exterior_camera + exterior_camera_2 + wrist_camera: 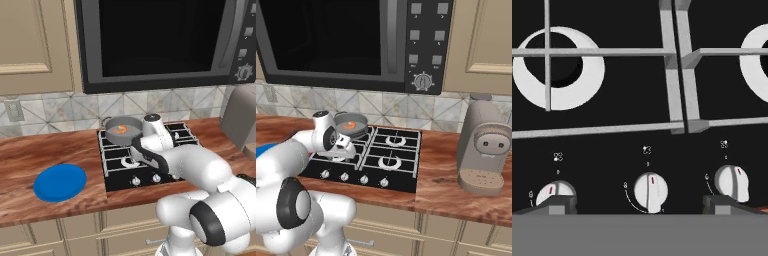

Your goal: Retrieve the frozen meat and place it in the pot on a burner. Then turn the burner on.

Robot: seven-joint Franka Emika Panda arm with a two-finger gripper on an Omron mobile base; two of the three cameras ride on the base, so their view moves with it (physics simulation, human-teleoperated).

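Resting inside the pot (123,130), the frozen meat (119,129) lies on the pot floor; the pot sits on the rear-left burner (351,126) of the black cooktop (401,165). The gripper (639,207) hangs low over the front knob row, jaws released, fingertips (556,204) flanking the middle knob (650,192) without touching it. A blue plate (60,182) lies on the wooden counter (30,160), left of the cooktop. A coffee machine (483,145) stands at right.
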